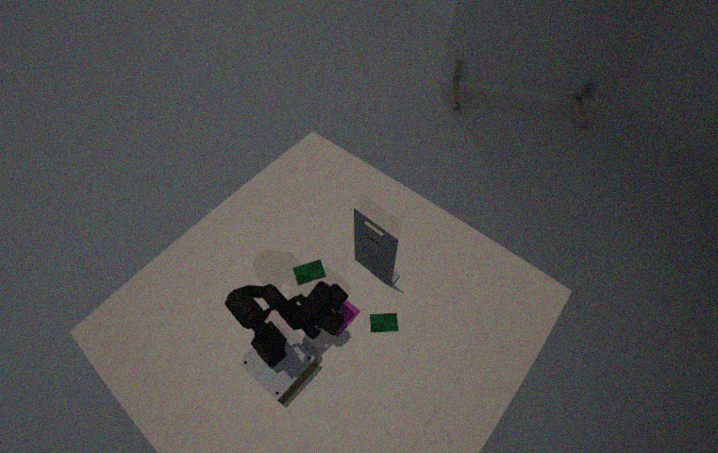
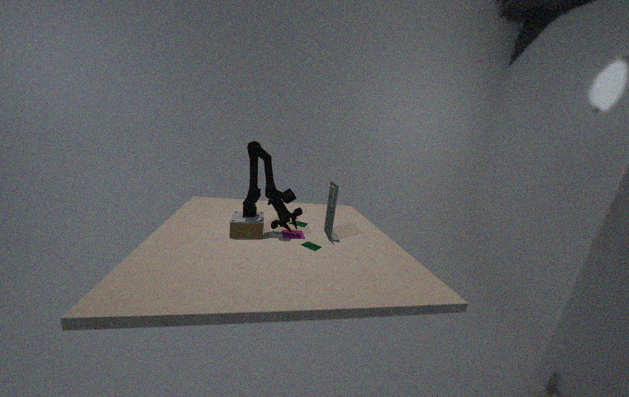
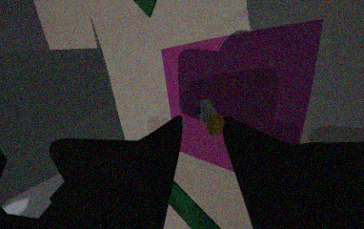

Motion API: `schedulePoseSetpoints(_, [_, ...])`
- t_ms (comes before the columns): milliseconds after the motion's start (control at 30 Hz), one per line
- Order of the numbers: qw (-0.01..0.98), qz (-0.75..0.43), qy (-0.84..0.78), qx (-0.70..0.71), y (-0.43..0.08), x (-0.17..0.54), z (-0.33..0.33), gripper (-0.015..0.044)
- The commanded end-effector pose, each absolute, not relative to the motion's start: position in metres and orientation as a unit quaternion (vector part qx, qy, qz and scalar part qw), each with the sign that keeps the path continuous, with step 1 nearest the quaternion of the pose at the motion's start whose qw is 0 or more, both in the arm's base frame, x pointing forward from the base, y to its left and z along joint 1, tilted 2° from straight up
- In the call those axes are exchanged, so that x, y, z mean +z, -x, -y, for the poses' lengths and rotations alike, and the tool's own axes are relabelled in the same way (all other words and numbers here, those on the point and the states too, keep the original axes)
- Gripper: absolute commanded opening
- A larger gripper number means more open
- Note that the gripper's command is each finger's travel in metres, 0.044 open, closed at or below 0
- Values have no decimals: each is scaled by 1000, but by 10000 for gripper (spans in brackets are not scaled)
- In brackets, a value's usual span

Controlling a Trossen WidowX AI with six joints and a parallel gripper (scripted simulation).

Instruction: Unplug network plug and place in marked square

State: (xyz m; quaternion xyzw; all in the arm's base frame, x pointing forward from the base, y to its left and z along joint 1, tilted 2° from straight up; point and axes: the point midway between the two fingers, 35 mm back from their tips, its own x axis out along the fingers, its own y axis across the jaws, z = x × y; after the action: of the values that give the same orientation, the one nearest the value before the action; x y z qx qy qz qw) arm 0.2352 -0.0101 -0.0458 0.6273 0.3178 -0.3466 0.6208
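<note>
Plug (image 3: 212, 116) lies on the magenta marked square (image 3: 246, 86) on the bench (image 1: 435, 336), directly ahead of the jaw tips and between them; it is small, its long axis seemingly along the jaws' reach, though the end it points with is unclear. Gripper (image 3: 202, 128) jaws part-open, gaps visible either side of the plug, holding nothing. Judgement: release done; the coming move is a straight retreat up and back, clear of plug and bench.

Top view: high, distant, angled down on the table (image 1: 463, 314). Exterior view: far, side-on, sharing table (image 2: 209, 284) and arm. Wrist view: close, facing down past the gripper (image 3: 202, 125).
</note>
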Motion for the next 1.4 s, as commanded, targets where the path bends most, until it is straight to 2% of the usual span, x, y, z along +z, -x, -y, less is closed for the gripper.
schedulePoseSetpoints(0, [621,-318,-627,-347,-234,-44,10,156])
schedulePoseSetpoints(1367, [620,-318,-627,-348,-226,-27,10,156])
